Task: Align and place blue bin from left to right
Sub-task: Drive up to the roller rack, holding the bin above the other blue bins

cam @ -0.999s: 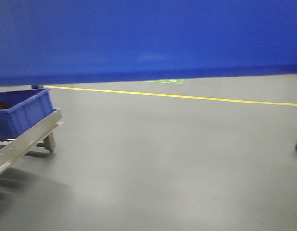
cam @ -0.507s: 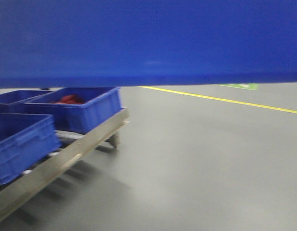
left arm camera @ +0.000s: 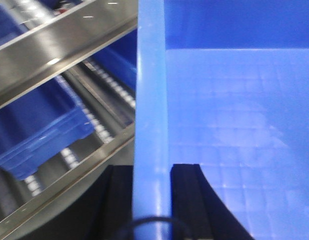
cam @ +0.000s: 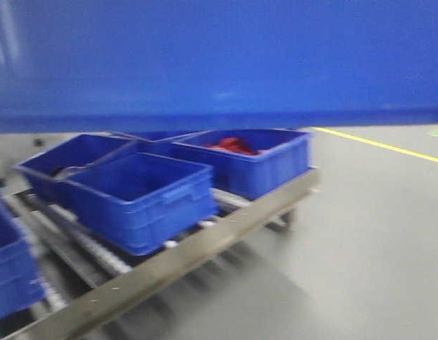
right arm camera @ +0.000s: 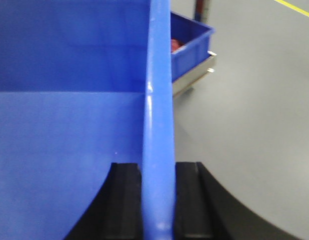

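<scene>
**A:** Starting on the left, the left gripper has a black finger on either side of the wall of the blue bin, pinched hard on the rim.

**B:** And where's the bin?

**A:** It's in the air, carried between the two arms, and its side panel fills the top of the front view. Below it runs the roller rack, with a front bin mid-rack and a bin with red contents at the far end.

**B:** Right side?

**A:** The right gripper is clamped the same way over the opposite rim. Beyond it there's grey floor and a yellow line.

**B:** So how should it go down?

**A:** I'd say keep both ends level and bring the bin's long side parallel to its neighbours on the rack. Then lower it flat onto the rollers. Neither gripper should let go until the base is resting there. I can't tell from here which slot is free.
</scene>
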